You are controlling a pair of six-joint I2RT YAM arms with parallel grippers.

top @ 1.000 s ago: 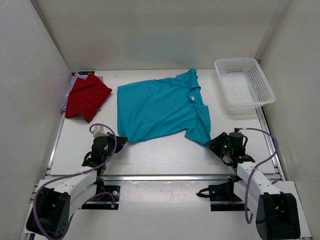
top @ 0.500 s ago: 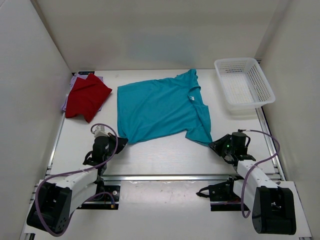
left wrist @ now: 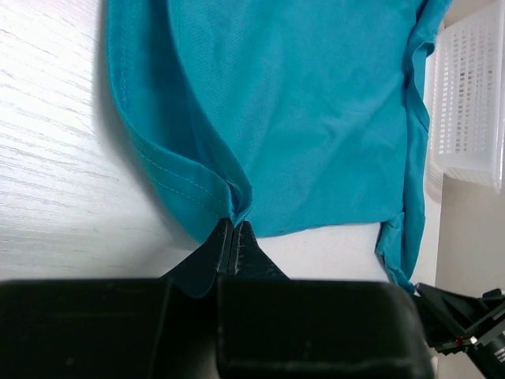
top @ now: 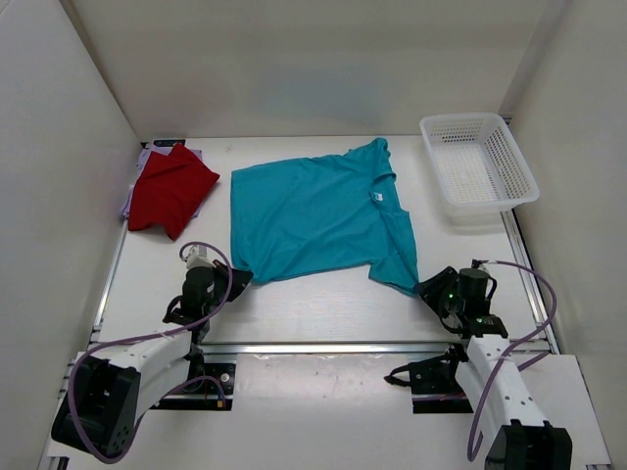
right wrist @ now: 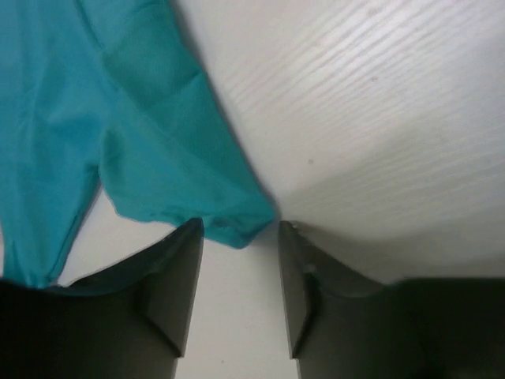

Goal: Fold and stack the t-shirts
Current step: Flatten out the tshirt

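The teal t-shirt (top: 318, 217) lies spread flat in the middle of the table. My left gripper (top: 236, 277) is shut on its near left hem corner, and the left wrist view shows the cloth (left wrist: 300, 103) puckered at the closed gripper (left wrist: 234, 226). My right gripper (top: 429, 290) is open at the near right sleeve. In the right wrist view the sleeve end (right wrist: 229, 213) lies just at the tips of the open gripper (right wrist: 241, 230), unclamped. The folded red t-shirt (top: 169, 190) rests on the lavender one (top: 148, 159) at the far left.
A white lattice basket (top: 478, 163) stands at the far right of the table, also seen in the left wrist view as the basket (left wrist: 471, 95). White walls enclose the table on three sides. A metal rail runs along the near edge.
My right gripper has drawn back toward the near right and its jaws have shifted in width. The teal shirt's right sleeve followed slightly. The left gripper kept its hold in place.
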